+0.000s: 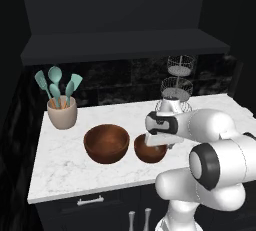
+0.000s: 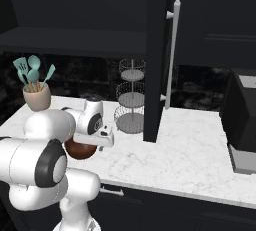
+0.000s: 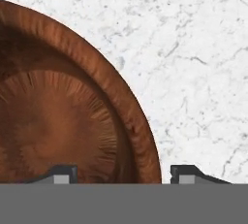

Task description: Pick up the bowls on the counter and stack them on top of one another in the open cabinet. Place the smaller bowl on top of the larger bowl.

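Fingertips (image 3: pixel 60 173) sit w/ one inside the smaller bowl (image 3: pixel 63 111) and one outside, rim running up between them. Gripper (image 3: pixel 123 173) is spread wide, straddling the bowl's wall; can't tell if pads touch wood yet, nothing lifted. Hand points straight down over that bowl's right edge.

Smaller bowl (image 1: pixel 149 151) rests on the counter (image 1: pixel 65 167), partly hidden by the white wrist, near the front edge. Larger bowl (image 1: pixel 106 143) sits just beside it on the left, apart by a thin gap, upright.

Further back-left: beige crock (image 1: pixel 62 112) w/ teal spatulas (image 1: pixel 56 86). Back-right: three-tier wire stand (image 2: pixel 131 96). Above the counter, open cabinet (image 1: pixel 125 45) w/ flat black shelf. Right base view: open black door (image 2: pixel 159 55) w/ long silver handle, dark appliance (image 2: pixel 242 120) at the counter's far right.
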You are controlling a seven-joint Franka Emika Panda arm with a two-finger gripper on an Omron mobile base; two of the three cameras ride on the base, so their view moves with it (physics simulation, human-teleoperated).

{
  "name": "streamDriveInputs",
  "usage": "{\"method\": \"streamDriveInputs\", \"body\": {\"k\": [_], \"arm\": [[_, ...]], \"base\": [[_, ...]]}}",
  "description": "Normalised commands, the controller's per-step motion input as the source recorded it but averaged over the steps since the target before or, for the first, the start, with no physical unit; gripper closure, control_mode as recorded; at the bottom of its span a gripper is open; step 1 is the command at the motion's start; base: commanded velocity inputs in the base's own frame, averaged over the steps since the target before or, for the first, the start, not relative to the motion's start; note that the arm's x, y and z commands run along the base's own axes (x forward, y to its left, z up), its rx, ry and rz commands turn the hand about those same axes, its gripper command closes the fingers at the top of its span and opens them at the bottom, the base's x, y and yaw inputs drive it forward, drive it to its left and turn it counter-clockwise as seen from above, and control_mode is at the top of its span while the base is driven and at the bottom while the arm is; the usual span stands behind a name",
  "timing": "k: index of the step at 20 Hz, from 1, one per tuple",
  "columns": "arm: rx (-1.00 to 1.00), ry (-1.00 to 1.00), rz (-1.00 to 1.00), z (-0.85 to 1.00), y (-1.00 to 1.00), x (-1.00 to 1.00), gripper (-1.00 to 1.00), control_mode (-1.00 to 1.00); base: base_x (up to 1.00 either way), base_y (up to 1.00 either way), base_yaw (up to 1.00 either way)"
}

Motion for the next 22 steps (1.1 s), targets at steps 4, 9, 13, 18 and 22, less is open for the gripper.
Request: {"method": "streamDriveInputs", "body": {"k": [4, 9, 13, 18, 22], "arm": [[0.0, 0.0, 0.0, 0.0, 0.0, 0.0, 1.0, -1.0], [0.0, -0.03, 0.0, 0.15, 0.0, 0.0, 1.0, -1.0], [0.04, -0.24, -0.01, 0.9, 0.0, -0.21, 1.0, -1.0], [0.07, -0.23, -0.05, 1.0, 0.02, -0.18, 1.0, -1.0], [0.01, -0.15, -0.07, 0.96, 0.62, 0.0, 1.0, -1.0]], "base": [[0.0, 0.0, 0.0], [0.0, 0.0, 0.0], [0.0, 0.0, 0.0], [0.0, 0.0, 0.0], [0.0, 0.0, 0.0]]}}
